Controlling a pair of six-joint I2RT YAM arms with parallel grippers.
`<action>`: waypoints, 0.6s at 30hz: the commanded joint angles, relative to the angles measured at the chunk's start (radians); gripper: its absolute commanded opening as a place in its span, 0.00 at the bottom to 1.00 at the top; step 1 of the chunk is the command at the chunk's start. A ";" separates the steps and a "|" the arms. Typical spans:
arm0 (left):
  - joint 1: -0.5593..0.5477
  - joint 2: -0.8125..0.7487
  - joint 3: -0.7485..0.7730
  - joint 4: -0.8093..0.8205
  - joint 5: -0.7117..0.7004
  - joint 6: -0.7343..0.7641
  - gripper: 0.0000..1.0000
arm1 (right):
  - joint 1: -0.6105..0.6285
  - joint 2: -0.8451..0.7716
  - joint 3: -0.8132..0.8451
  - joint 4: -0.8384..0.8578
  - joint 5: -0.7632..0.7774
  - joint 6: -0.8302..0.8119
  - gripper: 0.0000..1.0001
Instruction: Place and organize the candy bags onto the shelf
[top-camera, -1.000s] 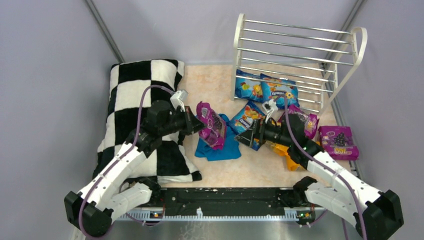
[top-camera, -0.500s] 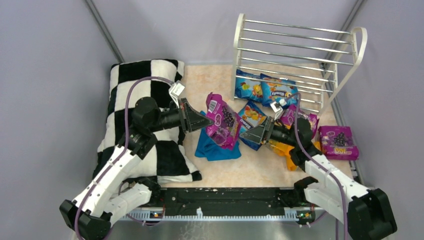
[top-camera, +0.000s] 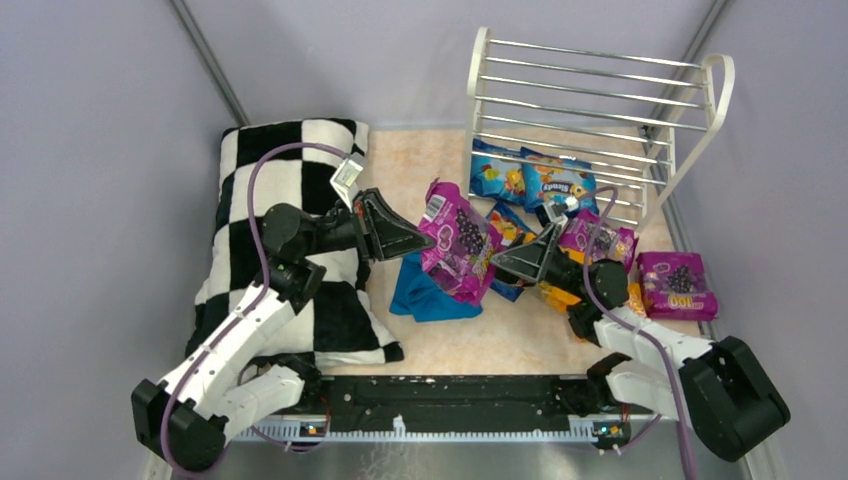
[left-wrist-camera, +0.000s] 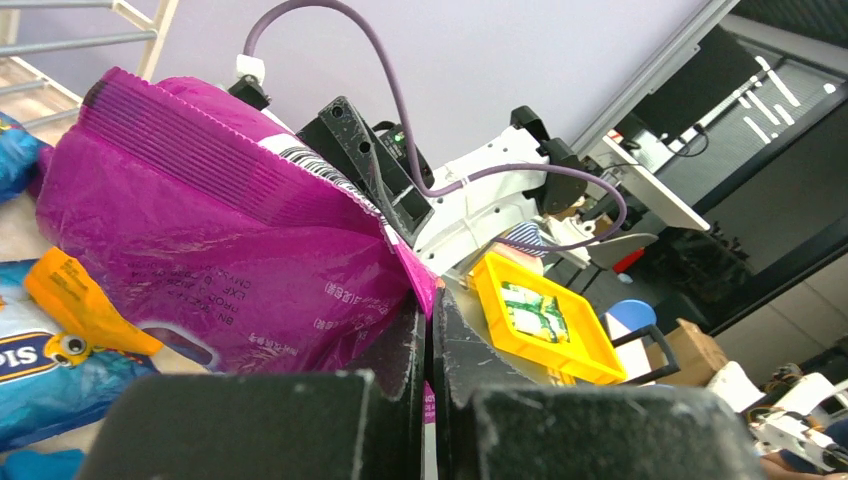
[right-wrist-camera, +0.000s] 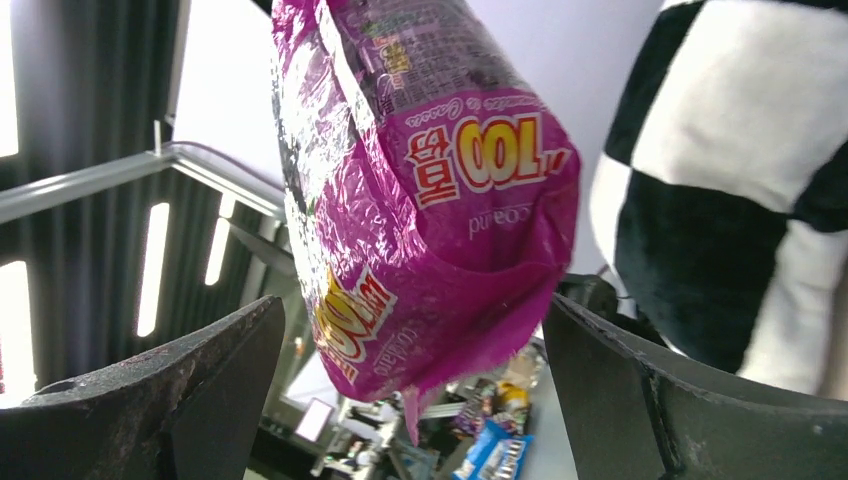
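I see the white three-tier metal-rod shelf standing upright at the back right, with two blue candy-print pouches lying side by side at its bottom level. A glossy purple grape-print pouch hangs lifted mid-scene, tilted, barcode corner up. Just behind it a third blue pouch lies flat. Further right I make out another purple pouch, an orange one partly hidden, and a flat purple pouch at the far right

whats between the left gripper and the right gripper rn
A purple candy bag, pinched by the left gripper, hangs between it and the open right gripper. Clearest in the top view; the right wrist view shows it too.
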 joint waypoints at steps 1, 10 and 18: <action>0.000 0.027 -0.026 0.360 -0.014 -0.148 0.00 | 0.070 0.027 0.062 0.122 0.107 0.071 0.99; -0.004 0.068 -0.091 0.405 -0.070 -0.163 0.00 | 0.125 0.034 0.117 0.112 0.222 0.082 0.99; -0.004 0.069 -0.105 0.347 -0.089 -0.125 0.00 | 0.131 0.051 0.087 0.232 0.305 0.130 0.68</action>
